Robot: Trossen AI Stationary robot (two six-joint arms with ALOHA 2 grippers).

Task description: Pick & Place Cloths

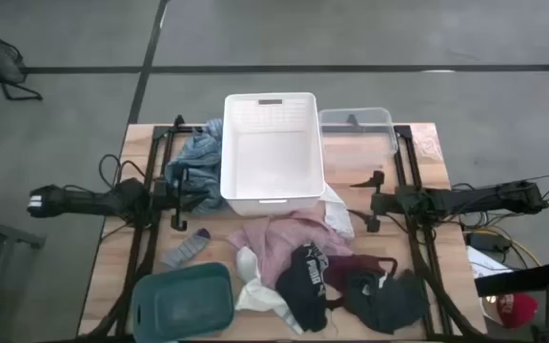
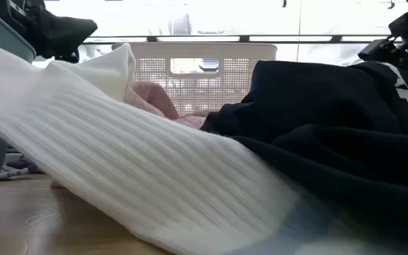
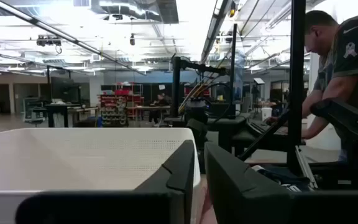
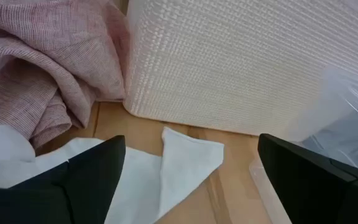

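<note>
A wooden worktop (image 1: 427, 152) is seen from straight above, with a white perforated plastic basket (image 1: 273, 151) standing at its far middle, nothing in it. Just right of the basket sits a clear plastic tub (image 1: 358, 127), and at the near left corner a dark green plastic bin (image 1: 181, 301). The cloths are scattered: a blue-grey garment (image 1: 201, 151) lies against the basket's left wall, a pink knit garment (image 1: 284, 238) spreads just near the basket's front, a white cloth (image 1: 341, 217) lies beside it to the right, a black garment with white lettering (image 1: 305, 276) and a maroon and dark grey heap (image 1: 375, 286) sit nearer still, and a grey sock (image 1: 187, 250) lies near the green bin. The left hand (image 1: 181, 191) hovers beside the basket's left wall over the blue-grey garment, its two dark fingers (image 3: 185, 168) pressed almost together and gripping nothing. The right hand (image 1: 375, 198) hangs right of the basket's near right corner, its fingers (image 4: 92, 168) spread wide above the white cloth, gripping nothing. No cloth is in the basket yet, so the task looks barely begun. Judging from this, the right hand could drop onto the white cloth and catch the pink garment touching it, dragging both; it is also close to the basket wall and the clear tub, so a sideways reach might nudge either. A shallow pinch on loose fabric may slip during the lift.
</note>
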